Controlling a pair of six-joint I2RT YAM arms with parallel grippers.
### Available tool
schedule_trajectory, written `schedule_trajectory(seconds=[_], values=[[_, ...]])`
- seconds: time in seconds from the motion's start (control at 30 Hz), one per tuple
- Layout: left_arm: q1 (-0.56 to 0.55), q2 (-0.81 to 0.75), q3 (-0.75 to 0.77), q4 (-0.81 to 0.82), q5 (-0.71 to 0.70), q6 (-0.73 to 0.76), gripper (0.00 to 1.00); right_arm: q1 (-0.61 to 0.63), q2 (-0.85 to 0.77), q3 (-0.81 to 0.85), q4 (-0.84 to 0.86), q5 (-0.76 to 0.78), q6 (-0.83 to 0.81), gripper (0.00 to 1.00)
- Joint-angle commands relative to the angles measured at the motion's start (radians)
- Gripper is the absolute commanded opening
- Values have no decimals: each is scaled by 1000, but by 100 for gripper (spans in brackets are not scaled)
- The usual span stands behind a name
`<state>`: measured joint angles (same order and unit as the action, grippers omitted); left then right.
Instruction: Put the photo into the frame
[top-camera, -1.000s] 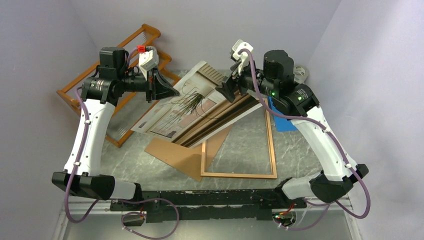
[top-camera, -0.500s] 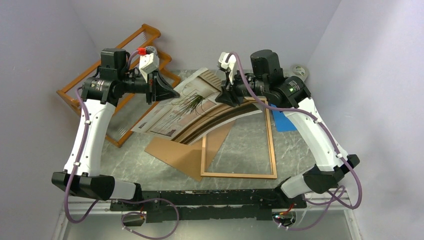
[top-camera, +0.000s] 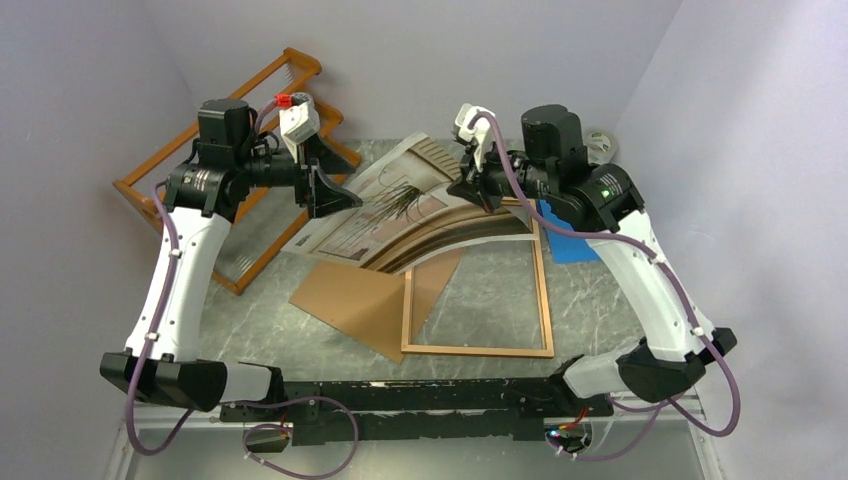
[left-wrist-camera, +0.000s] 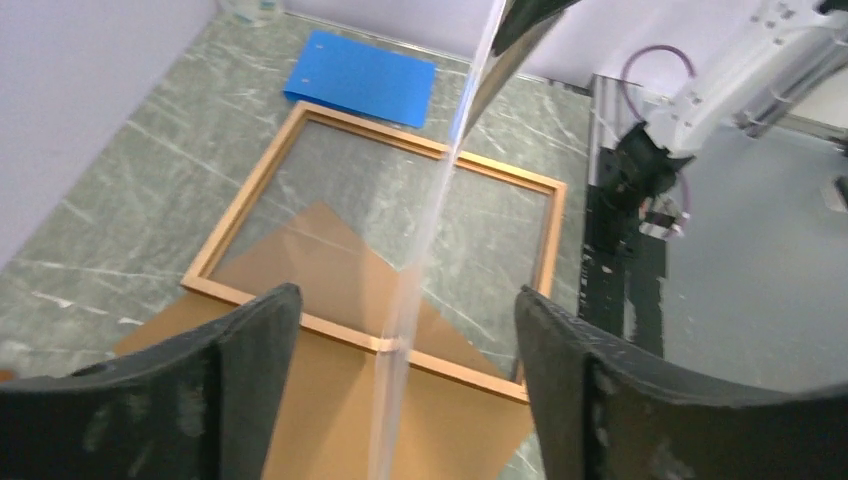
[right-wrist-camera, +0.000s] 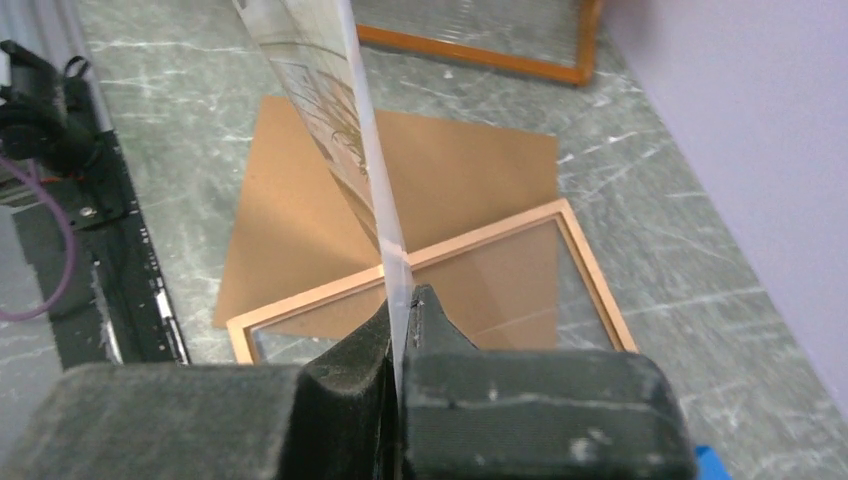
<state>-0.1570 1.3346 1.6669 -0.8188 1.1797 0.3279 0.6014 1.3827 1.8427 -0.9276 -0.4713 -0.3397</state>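
- Right gripper (right-wrist-camera: 400, 300): we see both fingers pressed together on the edge of the photo (right-wrist-camera: 330, 100), pinching the sheet between the pads.
- Left gripper (left-wrist-camera: 405, 300): fingers stand wide apart. The photo's thin edge runs through the gap, and we see no contact with either finger.
- From the top view, the photo (top-camera: 420, 215) hangs in the air, bowed into an arch with the print side up. It spans between the two grippers, over the far left part of the frame (top-camera: 545, 290).
- The frame lies flat on the table (top-camera: 600, 300), glass pane in place. Its left side sits on top of a brown backing board (top-camera: 350, 300), which shows through the glass.
- A blue sheet (top-camera: 565, 240) lies just beyond the frame's far right corner.
- An orange wooden rack (top-camera: 160, 170) sits at the far left, behind the left arm.
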Motion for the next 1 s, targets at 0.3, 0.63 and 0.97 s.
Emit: schedule_trajectory(seconds=[0.3, 0.63, 0.97], values=[[-3, -169, -131, 312, -506, -408, 94, -7, -194, -119, 322, 681, -29, 0], [-3, -136, -212, 287, -808, -720, 94, 82, -230, -251, 246, 815, -36, 0], [-2, -112, -353, 333, -809, -817, 94, 364, -48, -496, 23, 920, 107, 0]])
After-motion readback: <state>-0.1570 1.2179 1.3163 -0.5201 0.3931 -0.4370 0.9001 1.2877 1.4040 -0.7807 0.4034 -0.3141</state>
